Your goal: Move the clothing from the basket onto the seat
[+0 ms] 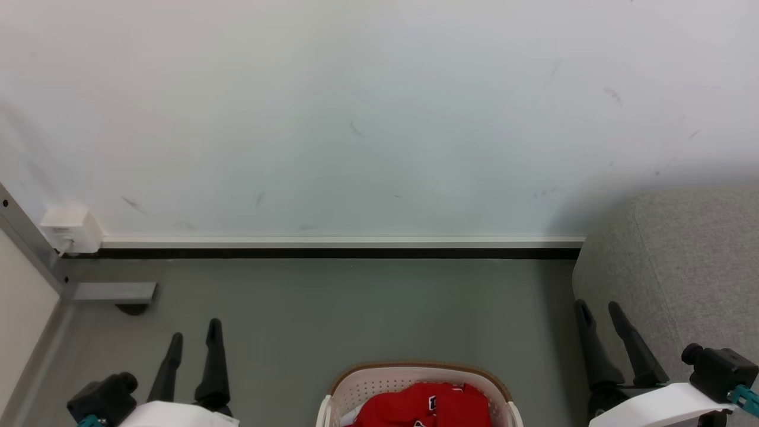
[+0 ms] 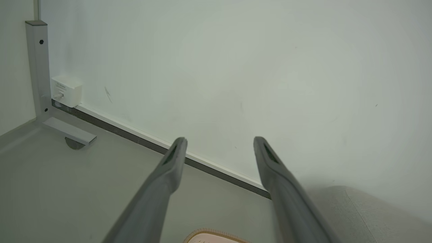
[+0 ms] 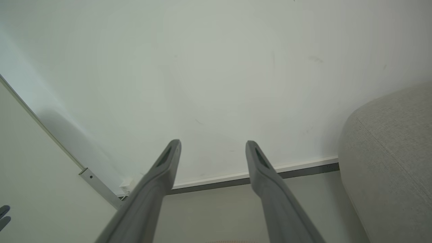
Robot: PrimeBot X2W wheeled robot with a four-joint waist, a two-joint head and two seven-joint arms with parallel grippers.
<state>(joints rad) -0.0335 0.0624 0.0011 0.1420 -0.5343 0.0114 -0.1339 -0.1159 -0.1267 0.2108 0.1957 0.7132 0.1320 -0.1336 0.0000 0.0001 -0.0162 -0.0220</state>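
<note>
— Clothing, red jersey fabric with white patches [image 1: 418, 406]: location?
— Heaped in the rounded cream perforated plastic basket [image 1: 362, 394], between the claws, apparently staged for pickup. The grey upholstered seat [image 1: 688, 255] is beside the right claw [image 1: 598, 305].
— Claws?
— The left claw [image 1: 195, 330] and the right are both spread wide, holding nothing.

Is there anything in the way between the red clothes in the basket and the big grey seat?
Nothing I can see. The red clothes lie in the basket, and just bare floor lies between the basket and the grey seat to its right.
</note>
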